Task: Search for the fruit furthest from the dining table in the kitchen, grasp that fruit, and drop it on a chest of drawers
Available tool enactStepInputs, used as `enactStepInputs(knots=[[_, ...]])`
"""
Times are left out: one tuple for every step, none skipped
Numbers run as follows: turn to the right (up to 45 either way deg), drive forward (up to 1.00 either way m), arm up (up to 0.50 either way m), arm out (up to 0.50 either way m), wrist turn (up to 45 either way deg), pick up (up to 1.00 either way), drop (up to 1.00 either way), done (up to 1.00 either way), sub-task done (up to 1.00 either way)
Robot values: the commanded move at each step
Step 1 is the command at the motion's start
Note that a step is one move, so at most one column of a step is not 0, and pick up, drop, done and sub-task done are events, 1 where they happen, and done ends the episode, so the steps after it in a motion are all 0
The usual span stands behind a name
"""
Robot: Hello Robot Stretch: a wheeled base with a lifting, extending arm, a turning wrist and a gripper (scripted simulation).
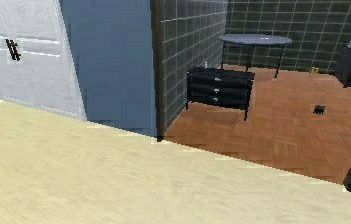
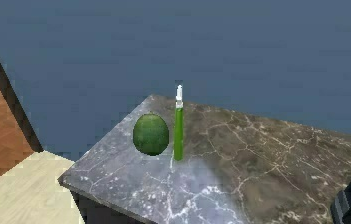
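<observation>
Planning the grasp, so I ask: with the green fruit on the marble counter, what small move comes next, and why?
Probably lift and extend the arm toward the fruit: it sits near the edge of the counter, on the arm's side. Go gently, as a green bottle stands right beside it.

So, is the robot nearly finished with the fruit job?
Not nearly. Done: a round green fruit is found, sitting on the marble counter beside a green bottle. In hand: probably lining up to grasp it. Left: grasping it, then dropping it on the black chest of drawers near the round table.
</observation>
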Motion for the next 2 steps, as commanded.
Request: enactStepInputs(knots=[[0.0,0.0,0.5,0.0,0.0,0.0,0.0,0.0,0.0],[0.0,0.0,0.38,0.0,0.0,0.0,0.0,0.0,0.0]])
